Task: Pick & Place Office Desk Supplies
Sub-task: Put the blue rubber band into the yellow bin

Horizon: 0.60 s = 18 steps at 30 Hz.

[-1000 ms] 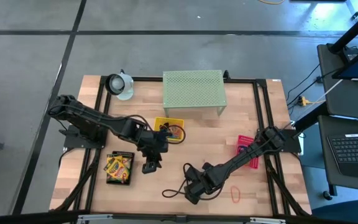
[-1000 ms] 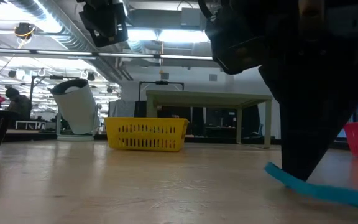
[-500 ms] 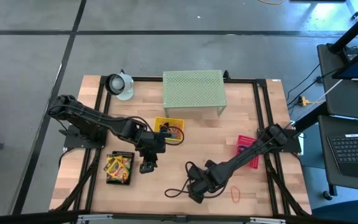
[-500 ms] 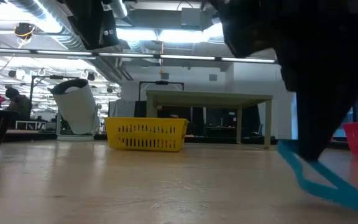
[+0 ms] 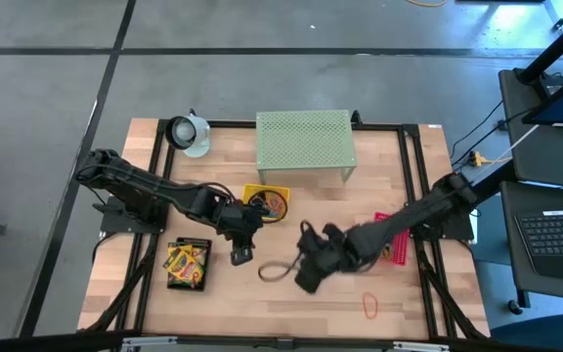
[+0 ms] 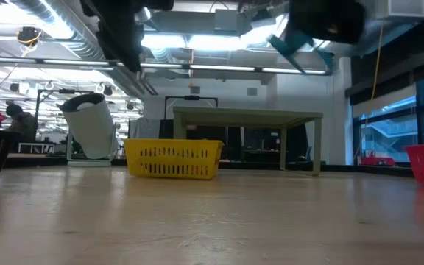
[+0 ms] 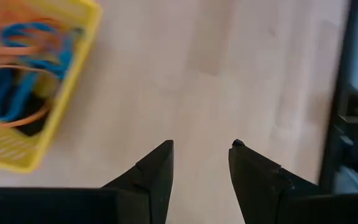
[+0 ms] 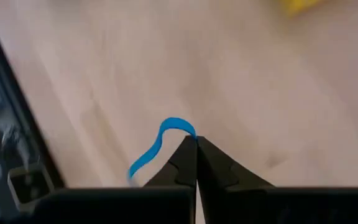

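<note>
A thin blue loop (image 8: 158, 140) hangs from my right gripper (image 8: 196, 142), which is shut on it above the middle of the table (image 5: 301, 277). In the low view the loop (image 6: 291, 44) shows high above the tabletop. My left gripper (image 7: 201, 149) hovers open over bare wood, between the yellow tray (image 5: 265, 203) and the crayon boxes (image 5: 186, 264). The yellow tray (image 7: 36, 118) holds orange and blue loops (image 7: 17, 74). A red loop (image 5: 370, 306) lies flat on the table near the front edge. My right gripper pinches one spot of the blue loop's band (image 8: 187, 130) between its two fingertips. The fingers slant down from above. The loop hangs slack beside and below the fingertips, clear of the table.
A pale green mesh shelf (image 5: 304, 142) stands at the far middle, and a white object (image 5: 189, 134) at the far left. A pink tray (image 5: 389, 240) sits on the right. The crayon boxes sit in a black tray at the left front. Bare wood stretches along the front.
My right gripper has risen from the tabletop and gone a little toward the far edge, carrying the blue loop. The loop lay on the wood a second ago and now hangs clear. My left gripper has turned slightly in place.
</note>
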### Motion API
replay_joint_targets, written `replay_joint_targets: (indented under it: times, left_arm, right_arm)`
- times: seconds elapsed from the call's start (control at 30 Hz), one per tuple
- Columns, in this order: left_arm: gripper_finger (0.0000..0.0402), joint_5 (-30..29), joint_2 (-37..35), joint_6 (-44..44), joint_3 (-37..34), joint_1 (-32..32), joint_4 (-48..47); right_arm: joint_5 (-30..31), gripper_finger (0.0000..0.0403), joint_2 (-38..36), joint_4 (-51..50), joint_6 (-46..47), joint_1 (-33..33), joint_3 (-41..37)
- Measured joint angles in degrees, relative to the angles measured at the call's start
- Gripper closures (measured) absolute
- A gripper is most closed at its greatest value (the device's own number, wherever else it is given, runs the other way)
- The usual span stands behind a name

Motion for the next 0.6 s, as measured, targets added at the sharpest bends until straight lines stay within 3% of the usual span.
replay_joint_targets:
  times: [0.13,0.3,0.6]
  left_arm:
    - [0.0254,-2.8,0.0,-4.9,0.0,1.4,-1.4]
    - [0.0254,-2.2,0.0,-9.1,0.0,2.6,-1.3]
    - [0.0254,-2.8,-5.4,-10.3,0.0,-1.0,-1.8]
  right_arm:
    - [1.5,0.0403,-3.1,0.4,-5.6,-5.0,0.1]
    - [-1.6,0.0403,-3.4,2.6,-13.5,-11.4,0.1]
    - [-4.2,0.0403,-3.3,6.5,-26.6,-23.1,0.1]
